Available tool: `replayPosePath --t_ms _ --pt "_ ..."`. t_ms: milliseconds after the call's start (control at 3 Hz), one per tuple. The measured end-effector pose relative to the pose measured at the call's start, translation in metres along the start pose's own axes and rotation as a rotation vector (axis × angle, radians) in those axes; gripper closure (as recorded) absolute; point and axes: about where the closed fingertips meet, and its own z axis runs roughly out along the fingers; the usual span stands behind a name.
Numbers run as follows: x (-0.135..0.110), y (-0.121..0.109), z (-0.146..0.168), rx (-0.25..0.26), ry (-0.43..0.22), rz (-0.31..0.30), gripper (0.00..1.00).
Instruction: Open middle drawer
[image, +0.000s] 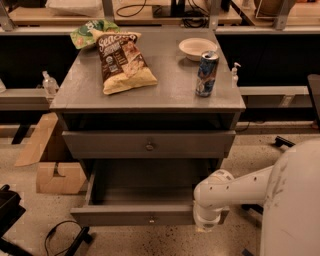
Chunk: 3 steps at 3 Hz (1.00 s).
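The middle drawer (145, 218) is the grey drawer pulled far out of the cabinet, low in the camera view. Its plain grey inside (142, 192) shows, and a small round knob sits at the centre of its front. My gripper (206, 226) hangs from the white arm (235, 187) at the right end of that drawer front, pointing down towards the floor. Above it, another grey drawer (149, 145) with a round knob is shut.
On the cabinet top (170, 85) lie a brown chip bag (122, 60), a green bag (92, 32), a white bowl (197, 47) and a blue can (207, 74). Cardboard boxes (52, 167) stand on the floor to the left. A black object and cable (60, 235) lie front left.
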Motion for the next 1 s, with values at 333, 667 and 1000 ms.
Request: replayPosePath --t_ms 333,667,1000 --pt "0.0 0.0 0.0 0.0 0.0 0.0 1.0" --pt "0.0 0.0 0.0 0.0 0.0 0.0 1.0" --pt "0.0 0.0 0.0 0.0 0.0 0.0 1.0"
